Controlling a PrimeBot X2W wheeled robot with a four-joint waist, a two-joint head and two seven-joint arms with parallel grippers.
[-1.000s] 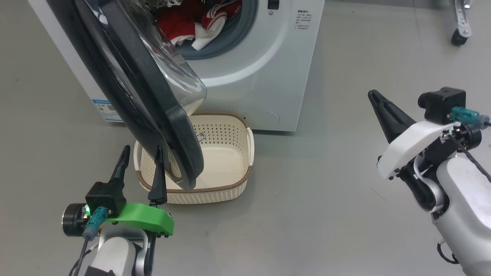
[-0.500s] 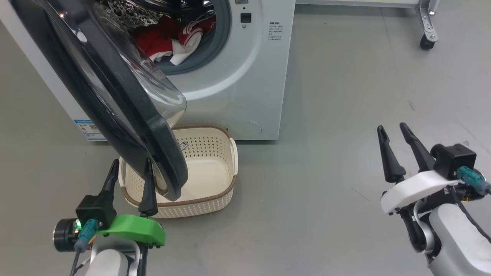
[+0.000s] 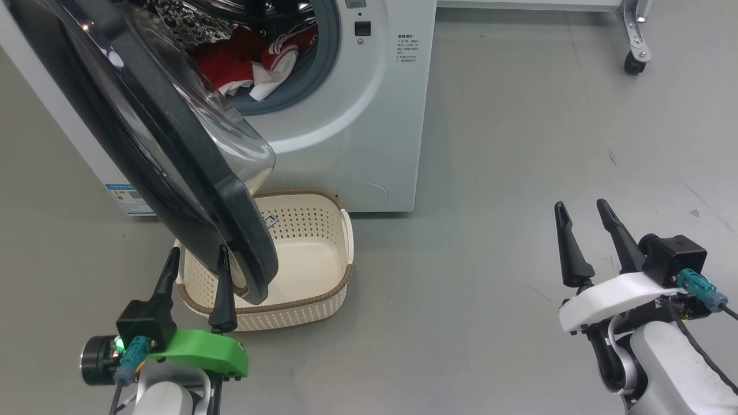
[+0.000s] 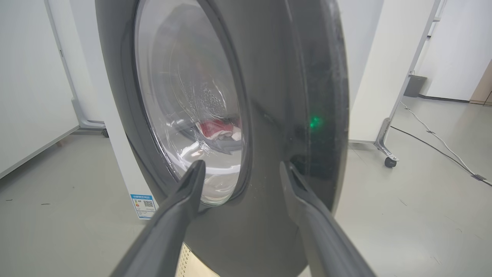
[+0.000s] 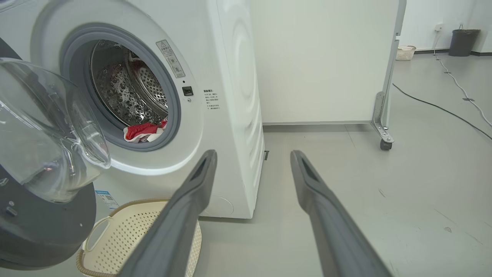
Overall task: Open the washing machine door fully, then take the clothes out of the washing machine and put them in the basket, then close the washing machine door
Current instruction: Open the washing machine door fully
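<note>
head view, left to right. left pincer [image 3: 197,250]: released, fingers spread, holding nothing, low at the left with its tips just before the lower edge of the washing machine door [image 3: 190,167]. in the left wrist view its fingers [image 4: 180,207] frame the door's black outer face. door: swung out to the left, its clear glass bowl [image 3: 236,138] turned toward the drum mouth. basket [image 3: 305,219]: cream, on the grey floor [image 3: 490,230] beneath the door, just before the white washing machine [image 3: 357,127]. clothes [image 3: 236,63]: red and white, lying inside the drum at its mouth. right pincer [image 3: 580,203]: released, holding nothing, over the floor, well apart from the machine.
</note>
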